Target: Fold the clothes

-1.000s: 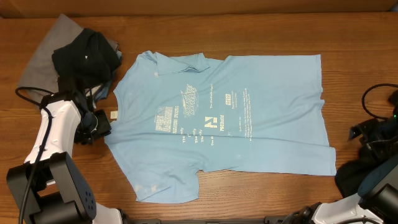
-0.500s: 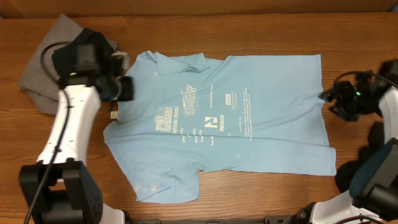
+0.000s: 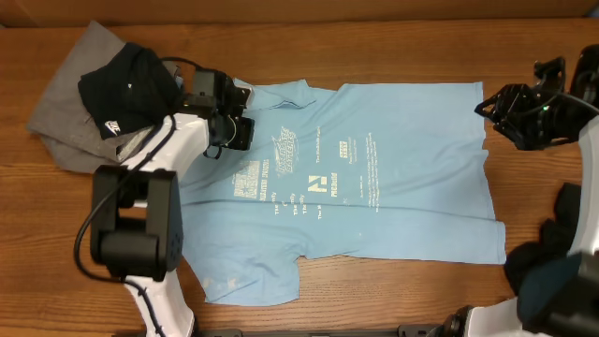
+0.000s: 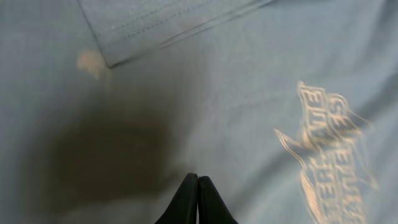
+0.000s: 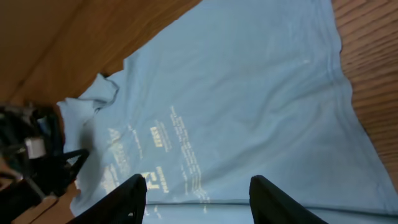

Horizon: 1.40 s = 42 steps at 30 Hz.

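My left claw is shut tight, tips pressed together, right down on the blue shirt near its collar. I cannot tell if any cloth is pinched in it. My right claw is open and holds nothing, up by the shirt's far corner. The blue shirt lies flat in the middle of the tabletop.

If I pull with no cloth caught, the shirt will not come along. If I caught only the top layer, it may bunch up.

I count three shirts: one blue shirt, one black shirt, one grey shirt. Two claws.
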Motion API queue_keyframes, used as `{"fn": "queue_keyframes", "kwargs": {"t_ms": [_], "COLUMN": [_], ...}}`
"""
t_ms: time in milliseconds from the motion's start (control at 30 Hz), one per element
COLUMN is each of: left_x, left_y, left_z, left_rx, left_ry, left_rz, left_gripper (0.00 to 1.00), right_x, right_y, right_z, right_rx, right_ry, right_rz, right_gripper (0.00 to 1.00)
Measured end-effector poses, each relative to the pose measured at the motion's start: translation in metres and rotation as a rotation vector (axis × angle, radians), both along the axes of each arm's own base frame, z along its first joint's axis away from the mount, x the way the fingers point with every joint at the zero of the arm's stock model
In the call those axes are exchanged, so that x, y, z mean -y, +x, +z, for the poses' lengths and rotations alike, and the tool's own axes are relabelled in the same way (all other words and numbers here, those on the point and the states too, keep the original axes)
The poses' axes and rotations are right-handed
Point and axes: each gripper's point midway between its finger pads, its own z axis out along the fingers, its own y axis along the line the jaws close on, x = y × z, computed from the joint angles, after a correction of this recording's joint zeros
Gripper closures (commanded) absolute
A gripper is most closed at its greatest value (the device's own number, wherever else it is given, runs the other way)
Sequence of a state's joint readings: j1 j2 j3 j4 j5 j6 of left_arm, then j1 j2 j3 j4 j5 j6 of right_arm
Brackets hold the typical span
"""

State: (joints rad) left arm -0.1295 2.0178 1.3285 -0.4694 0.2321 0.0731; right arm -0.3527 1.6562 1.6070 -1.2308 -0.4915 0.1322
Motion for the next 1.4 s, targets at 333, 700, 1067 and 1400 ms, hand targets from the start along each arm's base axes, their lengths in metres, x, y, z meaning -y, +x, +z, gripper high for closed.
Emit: {"fn": "queue_keyframes", "kwargs": {"t_ms": [333,700,1067,1400], "left_x": [0.002,-0.011,0.005,0.007], "left_y": [0.06,0.124,0.125,0.069], "left_z": [-0.017,-0.01,0.095,0.2], "left_rx": [0.195,0.203,0.065,-0.01], "left_ry": [-0.023,-0.184,-0.222,-0.202], "left_rz": [0.059,0.239,0.129,0.069], "left_gripper": [0.96,0.88,0.52,0.57], "right_x": [-0.001,0.001,0.029,0.018], "right_y": [-0.014,0.001,0.079,0.12], "right_z": [0.007,-0.025,-0.07,-0.183], "right_rx": [-0.023,0.001,0.112,0.03], "right_ry": [-0.022,-0.065,-0.206,-0.181], "right_rz": [-0.006,-0.019,-0.126,-0.102], "right_gripper": [0.4,0.42,0.63,0.71]}}
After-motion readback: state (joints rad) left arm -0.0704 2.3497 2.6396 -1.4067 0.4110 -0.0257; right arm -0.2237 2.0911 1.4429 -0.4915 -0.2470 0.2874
